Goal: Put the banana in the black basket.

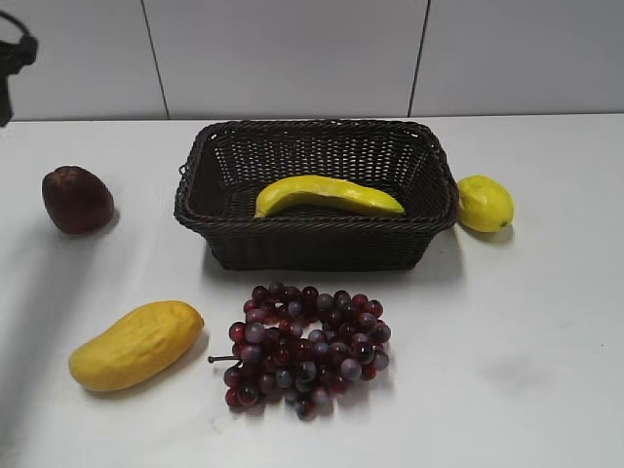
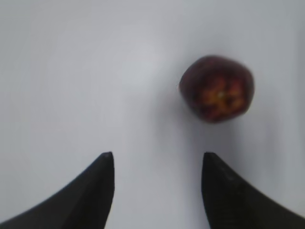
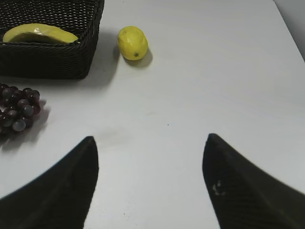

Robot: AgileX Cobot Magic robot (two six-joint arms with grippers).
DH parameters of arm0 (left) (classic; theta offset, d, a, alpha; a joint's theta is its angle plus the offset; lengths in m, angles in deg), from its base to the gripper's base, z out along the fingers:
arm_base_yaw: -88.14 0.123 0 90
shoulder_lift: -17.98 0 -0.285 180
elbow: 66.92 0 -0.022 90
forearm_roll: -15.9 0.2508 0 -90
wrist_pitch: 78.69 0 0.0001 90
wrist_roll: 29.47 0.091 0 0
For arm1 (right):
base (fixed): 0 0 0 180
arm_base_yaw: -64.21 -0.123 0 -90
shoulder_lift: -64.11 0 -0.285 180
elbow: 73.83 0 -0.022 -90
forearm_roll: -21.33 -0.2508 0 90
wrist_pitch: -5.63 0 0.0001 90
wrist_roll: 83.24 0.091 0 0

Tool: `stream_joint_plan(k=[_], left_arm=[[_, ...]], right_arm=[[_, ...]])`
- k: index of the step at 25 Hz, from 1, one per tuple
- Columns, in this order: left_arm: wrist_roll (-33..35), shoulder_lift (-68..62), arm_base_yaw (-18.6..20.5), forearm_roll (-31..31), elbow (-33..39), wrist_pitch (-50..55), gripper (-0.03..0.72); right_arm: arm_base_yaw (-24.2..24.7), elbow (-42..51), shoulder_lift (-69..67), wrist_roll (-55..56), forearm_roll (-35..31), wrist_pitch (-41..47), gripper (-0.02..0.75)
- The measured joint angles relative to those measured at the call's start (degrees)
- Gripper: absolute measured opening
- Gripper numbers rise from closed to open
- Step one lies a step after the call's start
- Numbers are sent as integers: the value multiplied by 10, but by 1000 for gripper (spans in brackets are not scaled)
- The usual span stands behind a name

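The banana (image 1: pixel 327 196) is long, curved and yellow, and lies inside the black basket (image 1: pixel 205 156) at the table's back middle. Both also show in the right wrist view, banana (image 3: pixel 39 34) in basket (image 3: pixel 52 59), at the top left. My left gripper (image 2: pixel 157 155) is open and empty above the white table, with a dark red fruit (image 2: pixel 217 88) ahead of it to the right. My right gripper (image 3: pixel 151 138) is open and empty over bare table, well in front and to the right of the basket. A bit of the left arm (image 1: pixel 15 58) shows at the exterior view's top left edge.
A yellow-orange mango (image 1: pixel 136 344) lies front left. A bunch of dark red grapes (image 1: pixel 307 347) lies just in front of the basket. A small lemon (image 1: pixel 485 203) sits right of the basket. The dark red fruit (image 1: pixel 76 199) sits at the left.
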Motion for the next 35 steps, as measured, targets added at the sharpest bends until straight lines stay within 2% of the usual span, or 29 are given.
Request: stream_joint_plan(k=[4,9,14,25,35], left_arm=[[7,94,7,-1,133,0,563],[9,231,7,-58,288,-50,562],[9,357,7,-67,402,-81,562],[9,669,7,-67,555,-101,562],[9,910,7,-48,603,-104,559]], right_arm=[[0,0,0,0,0,0,519],[0,0,0,0,0,0,519],[0,0,0,0,0,0,519],[0,0,0,0,0,0,519],[0,0,0,0,0,0,519]])
